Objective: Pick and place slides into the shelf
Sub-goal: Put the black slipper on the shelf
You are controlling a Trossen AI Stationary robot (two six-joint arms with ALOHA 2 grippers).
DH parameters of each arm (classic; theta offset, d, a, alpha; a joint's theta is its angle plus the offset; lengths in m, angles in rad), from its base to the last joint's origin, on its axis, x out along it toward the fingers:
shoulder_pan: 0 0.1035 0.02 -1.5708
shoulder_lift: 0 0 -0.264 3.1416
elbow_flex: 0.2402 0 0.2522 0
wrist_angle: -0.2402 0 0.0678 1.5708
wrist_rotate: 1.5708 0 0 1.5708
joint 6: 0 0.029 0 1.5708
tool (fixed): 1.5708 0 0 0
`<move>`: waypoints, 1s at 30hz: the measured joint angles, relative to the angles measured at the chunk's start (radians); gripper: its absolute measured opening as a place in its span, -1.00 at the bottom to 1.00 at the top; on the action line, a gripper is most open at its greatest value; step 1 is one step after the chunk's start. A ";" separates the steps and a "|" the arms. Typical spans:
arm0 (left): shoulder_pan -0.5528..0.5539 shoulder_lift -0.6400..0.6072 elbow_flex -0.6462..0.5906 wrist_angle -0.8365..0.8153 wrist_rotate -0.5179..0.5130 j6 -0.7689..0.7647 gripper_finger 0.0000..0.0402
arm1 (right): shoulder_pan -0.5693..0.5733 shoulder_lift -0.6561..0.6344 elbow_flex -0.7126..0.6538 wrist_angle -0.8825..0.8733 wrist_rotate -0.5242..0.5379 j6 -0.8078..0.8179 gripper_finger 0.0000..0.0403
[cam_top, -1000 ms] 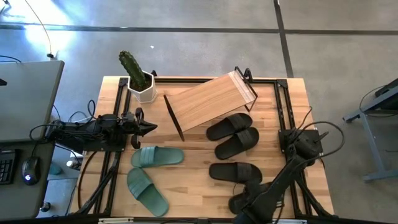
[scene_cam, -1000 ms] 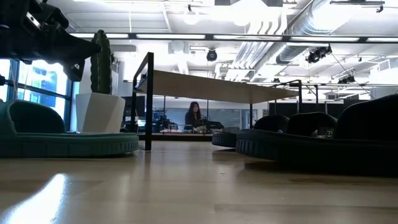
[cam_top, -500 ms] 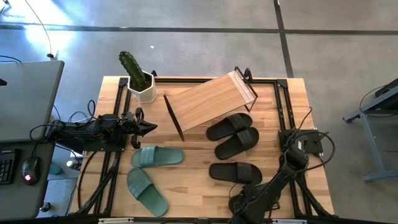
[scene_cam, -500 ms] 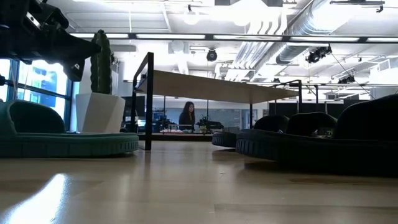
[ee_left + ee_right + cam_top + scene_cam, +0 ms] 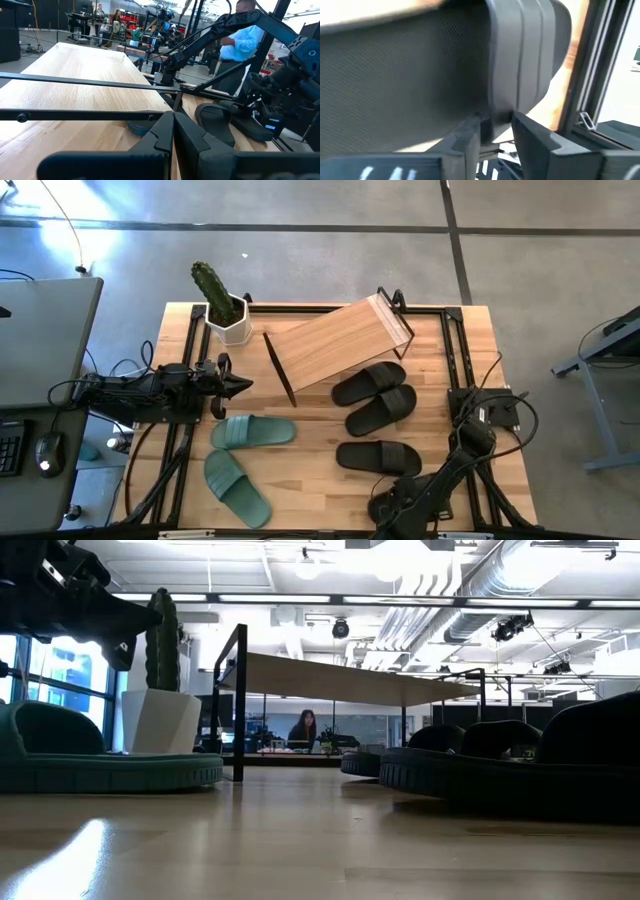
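Three black slides (image 5: 368,383), (image 5: 382,408), (image 5: 378,456) lie sole-down right of the table's middle. A fourth black slide (image 5: 378,506) lies at the near edge, under my right gripper (image 5: 392,502), which is closing on it. Two green slides (image 5: 252,430), (image 5: 237,485) lie sole-down at the near left. The wooden shelf (image 5: 335,345) stands askew at the far middle. My left gripper (image 5: 238,385) is shut and empty, above the table to the left of the shelf. My right gripper is closing on a ribbed edge of the black slide (image 5: 502,107) between its two fingers (image 5: 532,137). The arm covers the slide from above, so I cannot tell which part of the slide this is, or whether it is off the table.
A white pot with a cactus (image 5: 228,320) stands at the far left corner beside the shelf. Black rails (image 5: 455,350) run along the table's sides. A laptop and mouse (image 5: 48,452) sit off the table's left edge. People show in the room beyond.
My right arm has moved a little toward the table's near edge and left, down over the nearest black slide, and is still moving. The slides and the shelf stay where they were.
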 joint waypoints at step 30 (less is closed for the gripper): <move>0.000 0.000 0.000 0.000 0.000 0.000 -0.99 | 0.035 0.000 0.031 -0.002 0.061 0.042 -0.99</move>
